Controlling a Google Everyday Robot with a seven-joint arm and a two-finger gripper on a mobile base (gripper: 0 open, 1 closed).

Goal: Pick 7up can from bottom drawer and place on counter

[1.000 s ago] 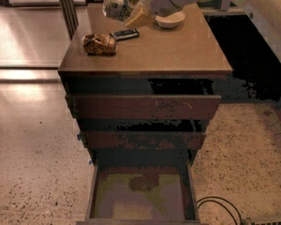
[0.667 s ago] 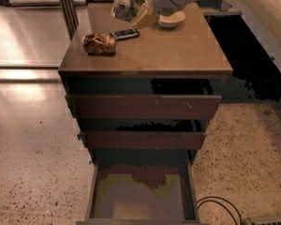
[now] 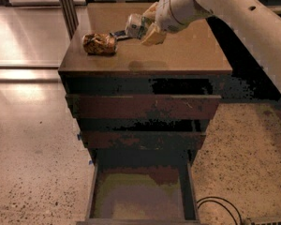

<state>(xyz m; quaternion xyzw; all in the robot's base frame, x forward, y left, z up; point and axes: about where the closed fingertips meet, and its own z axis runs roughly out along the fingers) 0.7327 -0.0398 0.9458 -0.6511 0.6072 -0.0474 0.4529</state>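
My gripper [image 3: 144,26] is shut on the 7up can [image 3: 135,25], a small silvery can held tilted on its side, above the left middle of the tan-brown counter [image 3: 187,50]. A shadow lies on the counter under it. The white arm reaches in from the upper right. The bottom drawer [image 3: 140,193] is pulled open at the bottom of the view, and its greenish-grey floor holds nothing that I can see.
An orange-brown foil snack bag [image 3: 99,44] lies on the counter's left side. A flat black handset [image 3: 118,33] shows partly behind the can. Two drawers with reddish-brown fronts [image 3: 143,106] sit above the open one. A black cable [image 3: 220,205] lies on the speckled floor at lower right.
The view has not shifted, so the cabinet sits at the same place and size in frame. The gripper with the can has come lower and nearer over the counter's left middle.
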